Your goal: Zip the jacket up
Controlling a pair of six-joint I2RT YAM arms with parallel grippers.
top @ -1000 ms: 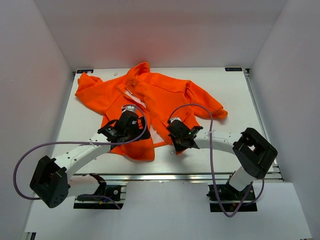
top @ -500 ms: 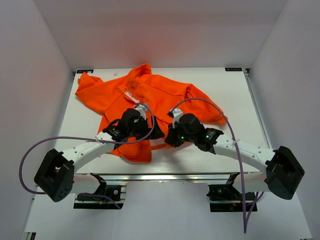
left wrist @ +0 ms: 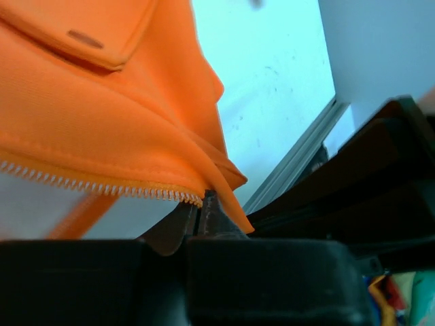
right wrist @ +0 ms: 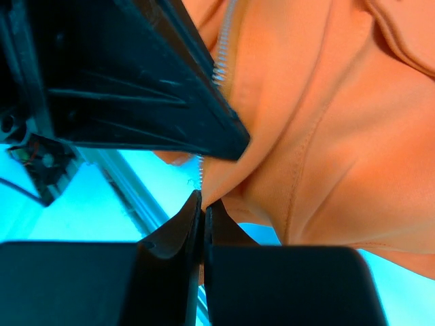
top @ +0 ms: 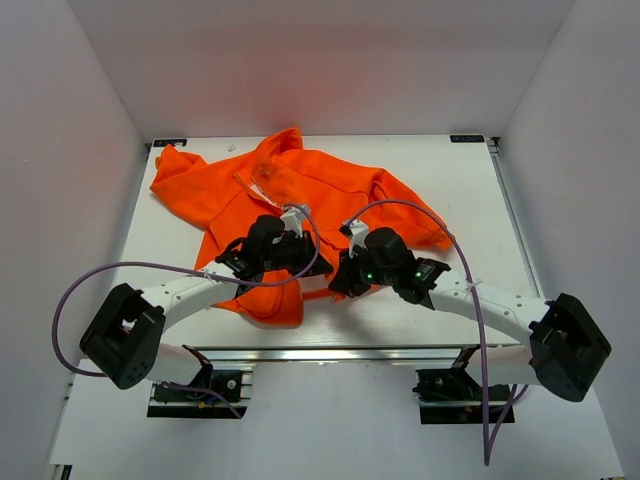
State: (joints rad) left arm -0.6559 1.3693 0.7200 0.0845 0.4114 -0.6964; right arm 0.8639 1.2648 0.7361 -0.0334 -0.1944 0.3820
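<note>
The jacket (top: 330, 185) is lying spread on the white surface (top: 470, 200), a bit left of centre, collar at the far side and hem twd the arms. The front's open, not zipped. Both arms reach in over the near hem and sit just beside each other. Left tool (left wrist: 198, 216) is pinched closed on the bottom corner of the jacket, right where the zipper (left wrist: 102, 188) teeth end, w/ an orange flap draped over one finger. Right tool (right wrist: 202, 207) is closed all the way, tips touching the same zip edge. Can't tell if any cloth is actually caught in there tbh.
</note>
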